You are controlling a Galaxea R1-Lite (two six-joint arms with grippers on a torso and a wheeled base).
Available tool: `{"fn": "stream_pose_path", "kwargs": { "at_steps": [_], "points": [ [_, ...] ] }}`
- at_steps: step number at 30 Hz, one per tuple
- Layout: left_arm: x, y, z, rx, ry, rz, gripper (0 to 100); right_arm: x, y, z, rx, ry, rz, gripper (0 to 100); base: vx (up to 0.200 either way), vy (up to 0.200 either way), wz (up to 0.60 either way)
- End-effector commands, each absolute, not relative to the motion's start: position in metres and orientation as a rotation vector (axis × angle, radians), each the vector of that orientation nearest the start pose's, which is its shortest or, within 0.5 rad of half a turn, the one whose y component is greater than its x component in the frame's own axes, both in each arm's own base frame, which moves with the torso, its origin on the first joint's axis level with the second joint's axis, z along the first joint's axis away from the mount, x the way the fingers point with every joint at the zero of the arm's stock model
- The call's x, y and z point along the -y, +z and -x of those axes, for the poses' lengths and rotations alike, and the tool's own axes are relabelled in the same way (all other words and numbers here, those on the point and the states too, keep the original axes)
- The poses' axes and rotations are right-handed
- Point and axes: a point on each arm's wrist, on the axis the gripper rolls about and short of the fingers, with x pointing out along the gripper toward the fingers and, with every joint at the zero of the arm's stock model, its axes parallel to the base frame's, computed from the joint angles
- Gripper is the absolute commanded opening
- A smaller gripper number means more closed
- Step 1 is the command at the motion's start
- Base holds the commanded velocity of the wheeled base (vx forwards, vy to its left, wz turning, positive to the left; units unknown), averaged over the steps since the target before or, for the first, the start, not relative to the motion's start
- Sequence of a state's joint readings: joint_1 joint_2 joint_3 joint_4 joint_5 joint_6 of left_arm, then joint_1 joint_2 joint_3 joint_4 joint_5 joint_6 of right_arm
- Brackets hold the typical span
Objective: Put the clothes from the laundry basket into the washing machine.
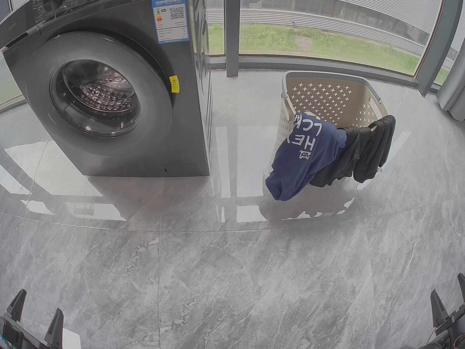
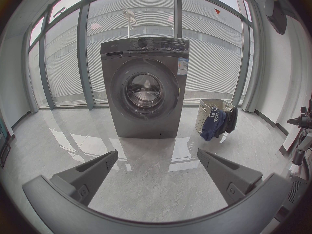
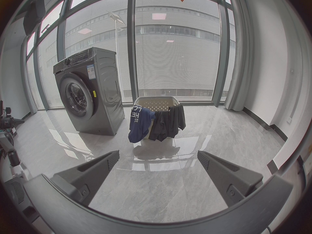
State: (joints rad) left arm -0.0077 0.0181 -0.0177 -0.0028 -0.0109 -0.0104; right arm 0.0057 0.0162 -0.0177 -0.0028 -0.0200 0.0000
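From the head view, the washing machine (image 1: pixel 111 88) stands on the robot's left, and its round door (image 1: pixel 97 98) looks shut. The laundry basket (image 1: pixel 334 81) stands on the floor (image 1: pixel 232 277) to the right, near the window. A blue shirt (image 1: pixel 300 161) and some dark clothes (image 1: pixel 368 149) hang over its front rim. The left pincer (image 1: pixel 38 311) and right pincer (image 1: pixel 449 294) sit low at the near edge, well apart from the basket.

In the left wrist view, the left pincer (image 2: pixel 156 155) is spread wide with nothing in it. It faces the washing machine (image 2: pixel 144 88) across bare floor.

In the right wrist view, the right pincer (image 3: pixel 157 155) is also spread wide and holds nothing. It faces the blue shirt (image 3: pixel 138 124) and the dark clothes (image 3: pixel 169 121).

I think the job is at its very start (no clothes are picked up yet). The next move calls for coming much closer to the basket. Then one pincer can pinch the blue shirt where it hangs. The door likely needs opening too.
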Motion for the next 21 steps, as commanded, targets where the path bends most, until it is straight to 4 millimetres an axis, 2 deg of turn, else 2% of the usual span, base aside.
{"fn": "stream_pose_path", "kwargs": {
  "at_steps": [1,21],
  "points": [
    [0.0001,0.0758,0.0227,0.001,-0.018,0.011,100,0.0006,0.0762,0.0229,0.005,-0.014,0.0,100,0.0,-0.2,0.0],
    [-0.0001,0.0758,0.0227,0.001,-0.012,0.018,100,0.0006,0.0762,0.0229,0.005,-0.014,0.001,100,0.0,-0.2,0.0]
  ]
}}
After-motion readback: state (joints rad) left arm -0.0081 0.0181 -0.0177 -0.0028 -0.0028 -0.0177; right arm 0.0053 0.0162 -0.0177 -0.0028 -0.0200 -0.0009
